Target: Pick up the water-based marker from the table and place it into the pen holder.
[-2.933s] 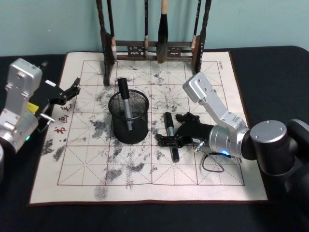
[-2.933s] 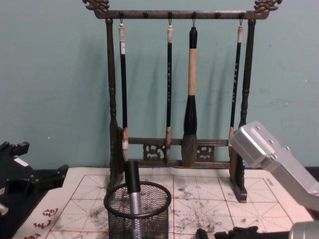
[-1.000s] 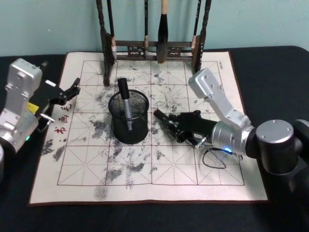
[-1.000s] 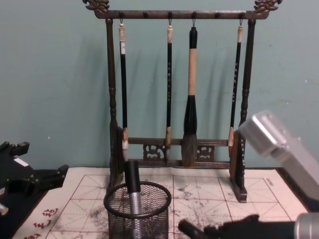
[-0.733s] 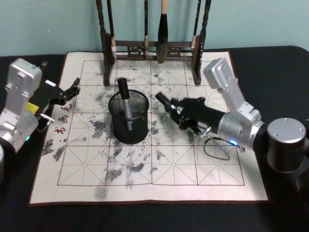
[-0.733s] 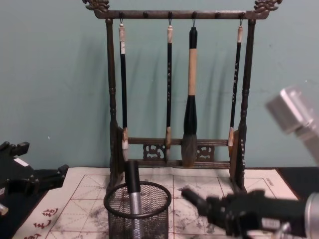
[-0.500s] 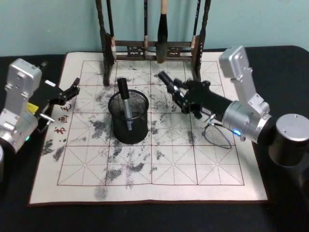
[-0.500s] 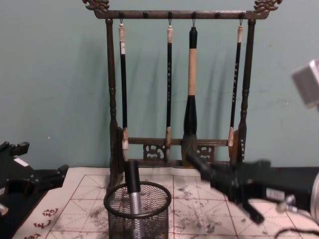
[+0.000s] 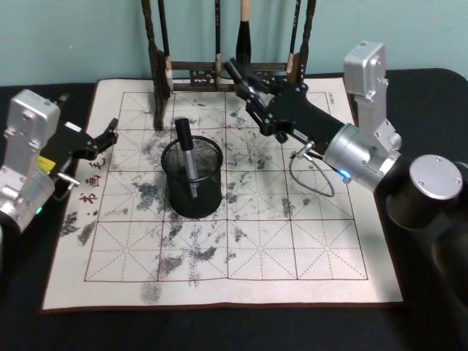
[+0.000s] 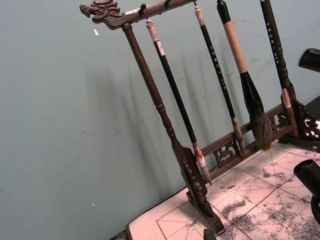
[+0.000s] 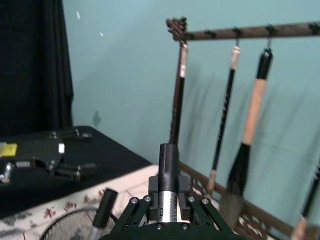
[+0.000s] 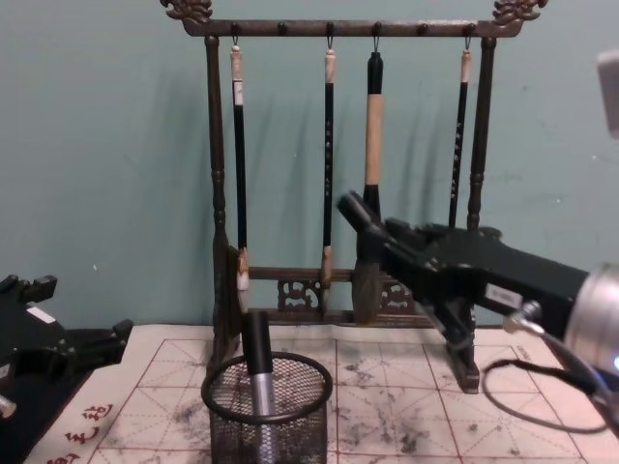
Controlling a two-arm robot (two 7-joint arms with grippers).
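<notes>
My right gripper (image 9: 259, 110) is shut on a water-based marker (image 9: 241, 80) with a black cap and silver barrel. It holds the marker in the air, pointing up and to the left, behind and to the right of the pen holder (image 9: 191, 191). From the chest the marker (image 12: 358, 215) and right gripper (image 12: 401, 249) hang to the right of the black mesh pen holder (image 12: 224, 418). The right wrist view shows the marker (image 11: 168, 167) clamped between the fingers (image 11: 134, 206). Another marker (image 9: 186, 155) stands in the holder. My left gripper (image 9: 108, 135) rests open at the mat's left edge.
A tall dark wooden brush rack (image 9: 219, 72) with several hanging brushes stands at the back of the ink-stained grid mat (image 9: 256, 248), close behind the held marker. A thin cable loop (image 9: 311, 175) hangs under the right wrist. Black table surrounds the mat.
The right gripper has lifted the marker off the mat and carried it up and back toward the rack. The left arm has stayed put.
</notes>
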